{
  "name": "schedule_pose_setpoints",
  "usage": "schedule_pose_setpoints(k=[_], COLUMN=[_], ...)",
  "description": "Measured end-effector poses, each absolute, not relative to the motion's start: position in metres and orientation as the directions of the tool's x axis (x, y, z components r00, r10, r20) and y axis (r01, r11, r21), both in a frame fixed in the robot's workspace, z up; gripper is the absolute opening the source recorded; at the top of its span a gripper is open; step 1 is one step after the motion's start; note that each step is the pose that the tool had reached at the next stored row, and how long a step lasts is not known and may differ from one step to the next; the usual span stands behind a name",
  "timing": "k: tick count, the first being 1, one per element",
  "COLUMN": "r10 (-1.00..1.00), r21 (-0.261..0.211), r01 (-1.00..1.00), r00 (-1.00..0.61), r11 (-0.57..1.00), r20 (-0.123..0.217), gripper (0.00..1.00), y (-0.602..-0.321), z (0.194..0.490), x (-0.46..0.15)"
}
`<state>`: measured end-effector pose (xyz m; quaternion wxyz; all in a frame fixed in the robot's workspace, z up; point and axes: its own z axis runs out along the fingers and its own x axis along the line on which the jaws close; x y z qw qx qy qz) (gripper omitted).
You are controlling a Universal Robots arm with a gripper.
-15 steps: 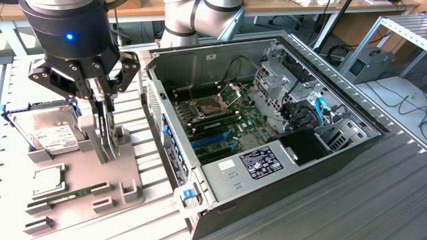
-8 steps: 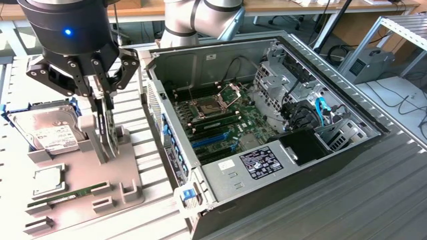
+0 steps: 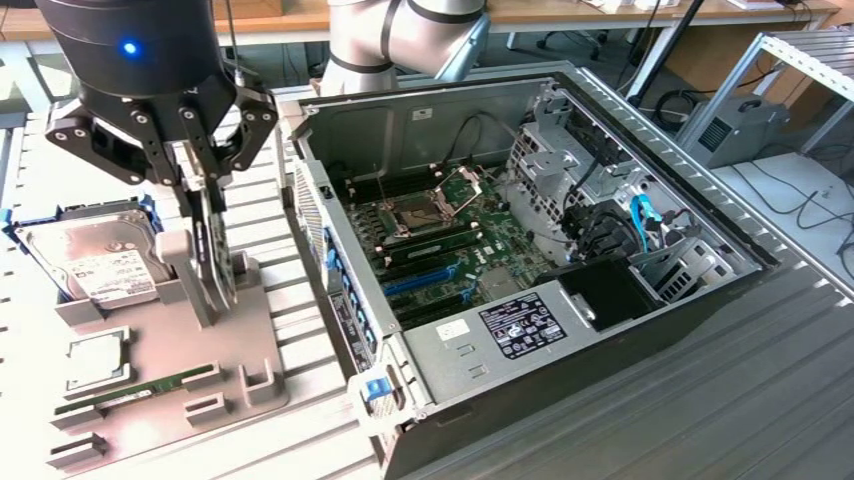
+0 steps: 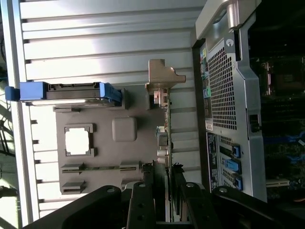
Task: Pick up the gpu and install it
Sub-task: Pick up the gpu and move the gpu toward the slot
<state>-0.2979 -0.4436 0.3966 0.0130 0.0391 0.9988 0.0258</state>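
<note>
The hand (image 3: 203, 235) hangs low over a grey tray (image 3: 174, 340) on the desk (image 3: 747, 400), at the exterior view's left. Its two fingers are closed against the opposite faces of the gpu (image 3: 207, 255), gripping it near the upper edge. The gpu is on edge, upright, at the posts of a holder in the tray; whether it has left that holder cannot be told. In the wrist view the gpu (image 4: 164, 83) is seen edge-on, its silvery bracket at the far end and its near end running in between the fingers of the hand (image 4: 167, 179). Also on the tray (image 4: 105, 148) are a hard drive (image 3: 94, 265) in a blue frame, a processor (image 3: 96, 360) and a green memory stick (image 3: 140, 385), all apart from the gpu. Just beside the tray, toward the exterior view's right, a computer case (image 3: 441, 345) lies open on its side, its motherboard (image 3: 441, 235) and blue slots (image 3: 427, 280) exposed.
</note>
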Motion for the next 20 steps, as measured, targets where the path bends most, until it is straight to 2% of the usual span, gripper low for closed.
schedule_pose_setpoints(k=[20], r10=[0.079], r21=[0.053], r01=[0.077], r00=[-0.997], r11=[0.996], r20=[-0.024], gripper=[0.27], y=[-0.4436], z=[0.4057], x=[-0.2979])
